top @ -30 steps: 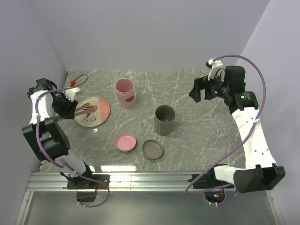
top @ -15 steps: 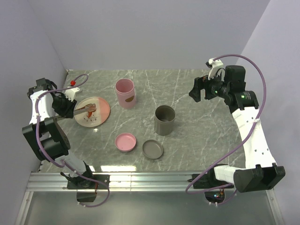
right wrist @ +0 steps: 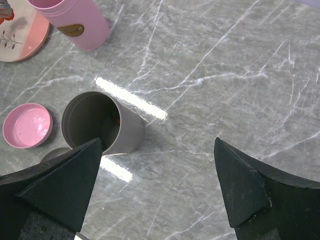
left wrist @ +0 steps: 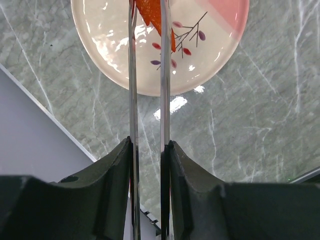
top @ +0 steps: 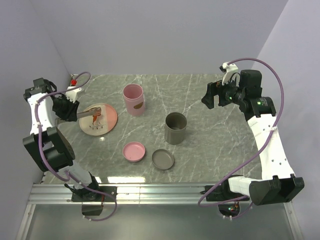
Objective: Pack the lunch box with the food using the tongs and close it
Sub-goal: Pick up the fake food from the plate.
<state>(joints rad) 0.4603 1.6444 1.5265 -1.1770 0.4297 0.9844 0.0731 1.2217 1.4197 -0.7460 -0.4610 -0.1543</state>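
**Left wrist view: tongs clamped in the jaws, an orange piece caught over the plate**

The left gripper [left wrist: 148, 150] is clenched on the tongs [left wrist: 164, 90]. Its two dark fingers press the thin silver arms from outside until they run almost parallel. The arms reach straight ahead from the jaws, and their tips are cut off by the top edge of this view. Far out ahead of the jaws, an orange-red food piece [left wrist: 155, 17] sits between the two arms. Part of it shows past the right-hand arm. The cream and pink plate [left wrist: 200, 70] lies beneath it, ahead of and below the jaws.

From the top external view, the tongs point away from the jaws over the plate.

The right gripper [right wrist: 157, 145] is released, jaws spread wide with nothing between them, and hangs above the marble table [top: 210, 140]. The grey container [right wrist: 102, 125] stands open just ahead of its left finger, with a speck of orange showing inside. The pink container [right wrist: 80, 22] is farther ahead and to the left. The pink lid [right wrist: 27, 125] lies left of the jaws, and the grey lid [top: 163, 159] is near it. All four are well apart from the left jaws.
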